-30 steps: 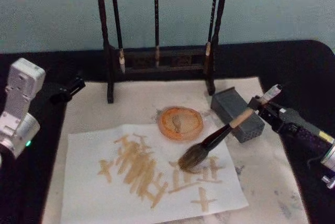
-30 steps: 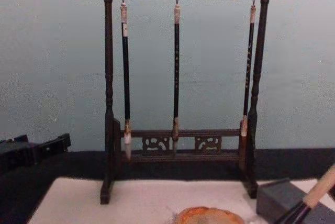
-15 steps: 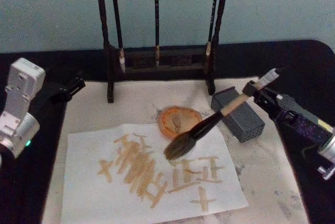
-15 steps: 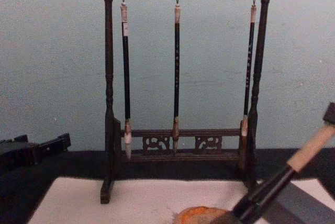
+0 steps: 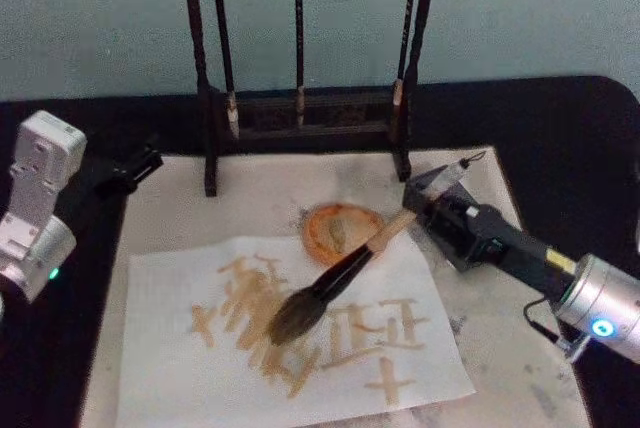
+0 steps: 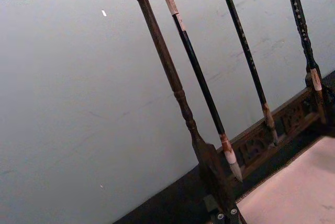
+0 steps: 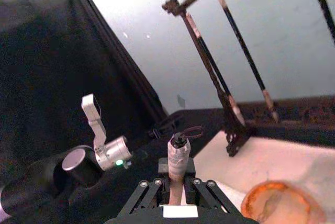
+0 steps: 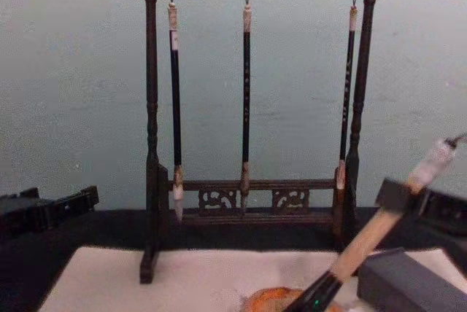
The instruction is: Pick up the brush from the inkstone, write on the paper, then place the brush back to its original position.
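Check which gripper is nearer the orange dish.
Right. The right gripper, shut on the brush, sits just to the right of the orange dish. The left gripper is much farther off, to the dish's left.

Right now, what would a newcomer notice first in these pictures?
The right gripper holds the brush slanted, bristles at the paper with tan strokes. Behind stands the wooden rack with three slim hanging brushes; the left gripper sits parked at the left.
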{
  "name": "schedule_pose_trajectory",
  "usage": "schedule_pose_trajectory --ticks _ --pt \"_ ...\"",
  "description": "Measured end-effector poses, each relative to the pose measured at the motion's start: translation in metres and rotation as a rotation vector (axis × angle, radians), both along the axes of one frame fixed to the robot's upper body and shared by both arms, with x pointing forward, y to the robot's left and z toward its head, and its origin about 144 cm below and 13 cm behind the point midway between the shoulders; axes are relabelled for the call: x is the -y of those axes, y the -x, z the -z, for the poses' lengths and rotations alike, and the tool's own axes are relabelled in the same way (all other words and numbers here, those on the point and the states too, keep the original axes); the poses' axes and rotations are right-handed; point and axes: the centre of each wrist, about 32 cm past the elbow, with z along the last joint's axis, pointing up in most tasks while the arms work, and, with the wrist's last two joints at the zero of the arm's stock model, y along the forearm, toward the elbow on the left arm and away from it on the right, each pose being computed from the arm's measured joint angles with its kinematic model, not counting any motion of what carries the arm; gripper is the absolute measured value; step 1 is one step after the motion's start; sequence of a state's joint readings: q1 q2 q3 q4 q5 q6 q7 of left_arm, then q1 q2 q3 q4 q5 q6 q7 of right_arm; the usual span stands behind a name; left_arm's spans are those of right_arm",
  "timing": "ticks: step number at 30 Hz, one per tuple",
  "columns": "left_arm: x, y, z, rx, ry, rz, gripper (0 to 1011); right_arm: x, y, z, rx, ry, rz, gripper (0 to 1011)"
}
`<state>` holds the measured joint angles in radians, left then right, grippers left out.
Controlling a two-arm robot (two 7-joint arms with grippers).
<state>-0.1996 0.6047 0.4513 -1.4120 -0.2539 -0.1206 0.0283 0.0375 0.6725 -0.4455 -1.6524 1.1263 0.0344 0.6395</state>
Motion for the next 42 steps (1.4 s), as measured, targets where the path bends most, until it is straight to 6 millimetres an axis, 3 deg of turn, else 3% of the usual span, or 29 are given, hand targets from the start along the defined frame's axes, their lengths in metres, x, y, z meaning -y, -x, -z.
schedule_pose_trajectory --ticks 8,19,42 --pt "0.000 0.000 0.000 0.000 0.000 0.000 1002 -0.004 -0.005 0.017 -0.055 0.013 -0.001 161" --pt "0.000 0.000 0.000 0.000 0.000 0.000 1002 0.009 -0.006 0.024 -0.078 0.012 0.037 163" --pt "0.000 0.000 0.000 0.000 0.000 0.000 1002 0.066 0.001 0.029 -0.107 -0.047 0.173 163"
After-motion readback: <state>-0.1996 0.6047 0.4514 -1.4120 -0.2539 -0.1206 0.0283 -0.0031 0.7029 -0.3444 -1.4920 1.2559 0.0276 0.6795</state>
